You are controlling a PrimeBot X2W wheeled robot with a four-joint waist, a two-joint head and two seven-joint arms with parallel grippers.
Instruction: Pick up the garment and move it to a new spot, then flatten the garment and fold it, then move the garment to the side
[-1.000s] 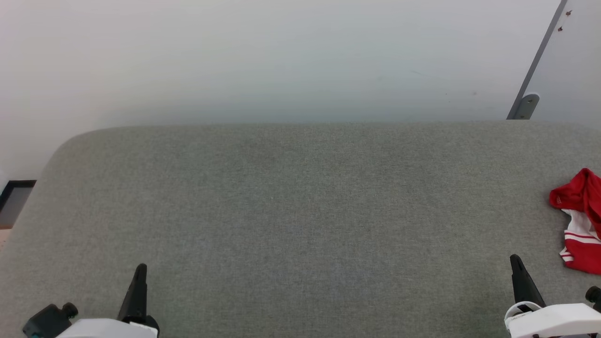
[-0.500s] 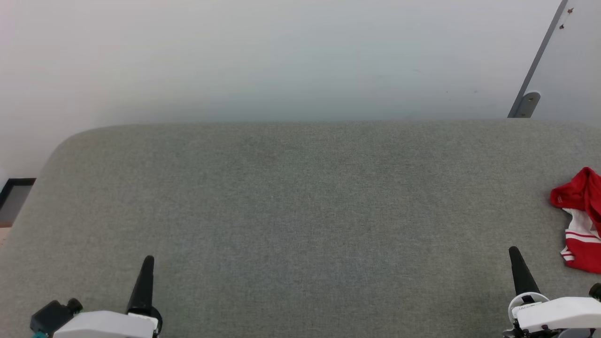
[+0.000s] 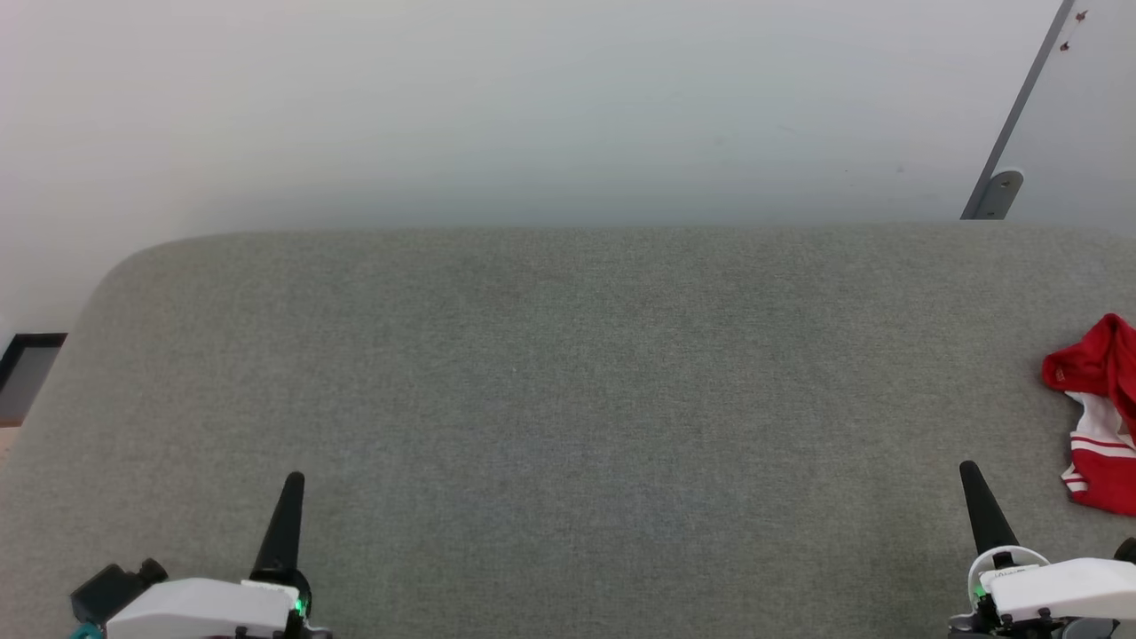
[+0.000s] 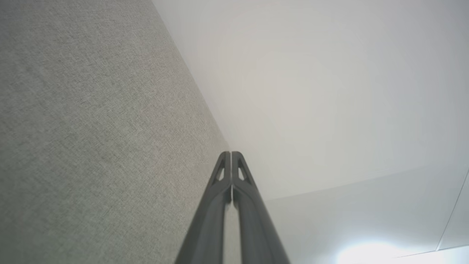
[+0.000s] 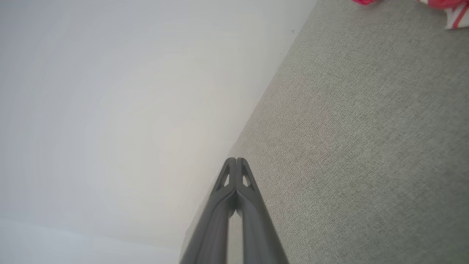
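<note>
While far right on surface (image 3: 568,399), garment (image 3: 1100,373)

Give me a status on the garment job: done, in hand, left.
Done: nothing that shows. The garment lies bunched on the grey padded surface, at the right of the head view, neither flattened nor folded. In hand: nothing; the left gripper and right gripper are both shut and empty, the right one short of the cloth. Left: pick it up, move it, flatten, fold, set it aside.

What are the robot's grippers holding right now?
Nothing. The left gripper and right gripper are shut and empty; the garment lies untouched on the grey surface.
</note>
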